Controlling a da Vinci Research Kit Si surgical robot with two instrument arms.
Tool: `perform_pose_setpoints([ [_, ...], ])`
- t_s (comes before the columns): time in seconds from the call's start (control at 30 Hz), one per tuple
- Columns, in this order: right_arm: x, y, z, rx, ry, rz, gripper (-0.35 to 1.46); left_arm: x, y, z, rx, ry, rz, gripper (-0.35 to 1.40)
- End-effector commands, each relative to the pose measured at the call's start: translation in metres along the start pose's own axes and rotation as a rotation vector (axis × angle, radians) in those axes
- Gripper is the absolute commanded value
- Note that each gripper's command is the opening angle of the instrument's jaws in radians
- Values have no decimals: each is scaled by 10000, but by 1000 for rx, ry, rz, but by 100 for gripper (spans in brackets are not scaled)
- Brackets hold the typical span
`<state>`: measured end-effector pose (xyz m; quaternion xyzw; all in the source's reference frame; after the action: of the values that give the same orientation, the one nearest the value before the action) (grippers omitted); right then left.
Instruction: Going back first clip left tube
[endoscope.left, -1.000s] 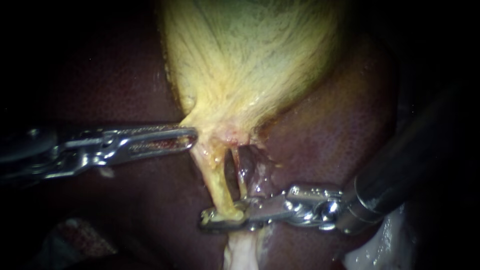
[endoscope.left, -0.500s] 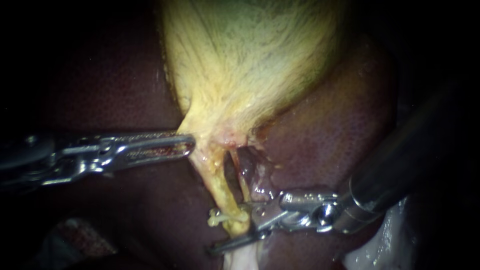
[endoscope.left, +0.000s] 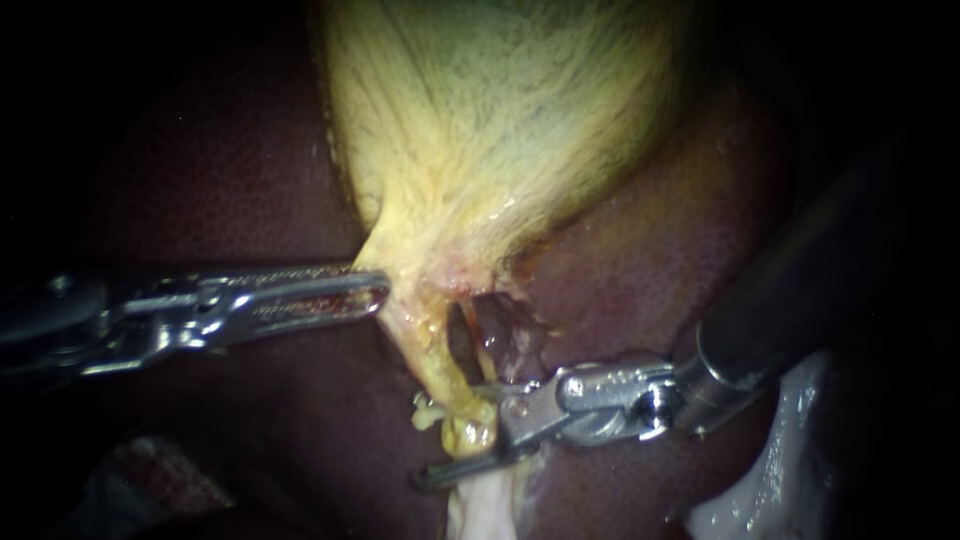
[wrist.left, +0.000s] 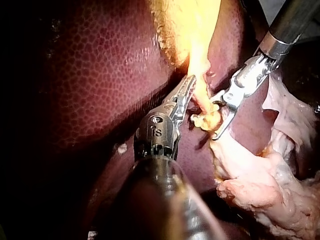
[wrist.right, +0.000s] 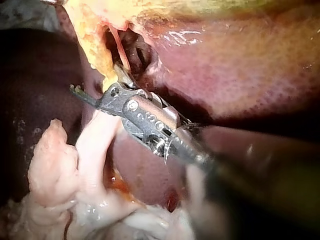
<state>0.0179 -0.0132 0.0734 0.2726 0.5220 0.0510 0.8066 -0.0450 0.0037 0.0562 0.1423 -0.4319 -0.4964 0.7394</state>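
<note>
Right instrument (endoscope.left: 452, 434) released left tube (endoscope.left: 432, 362), leaving clip (endoscope.left: 428, 410).

Dark liver (endoscope.left: 640, 270) fills background; light central, edges fall to black.

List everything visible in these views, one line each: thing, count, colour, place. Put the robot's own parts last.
gallbladder: one, yellow, upper middle of the endoscope view
liver: one, dark red, around the gallbladder
left tube: one, yellow, running down from the gallbladder's neck
right tube: one, thin, pale, beside the left tube
clip: one, cream, across the left tube's lower end
loose tissue: some, pale pink, below the clip
left instrument: one, silver, tip at the gallbladder's neck
right instrument: one, silver, jaws open, left tube's lower end between them
</note>
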Motion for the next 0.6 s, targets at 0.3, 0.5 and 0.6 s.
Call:
perform_pose_setpoints([
  [0.3, 1, 4, -4, -14, -4, -129, 60, 1, 0, 0, 0, 0, 0, -1],
  [0.5, 0, 2, -8, -14, -3, -105, 60, 2, 1, 0, 0, 0, 1, -1],
  [0.6, 0, 1, -13, -23, 1, -22, 60, 3, 1, 0, 0, 0, 2, -1],
])
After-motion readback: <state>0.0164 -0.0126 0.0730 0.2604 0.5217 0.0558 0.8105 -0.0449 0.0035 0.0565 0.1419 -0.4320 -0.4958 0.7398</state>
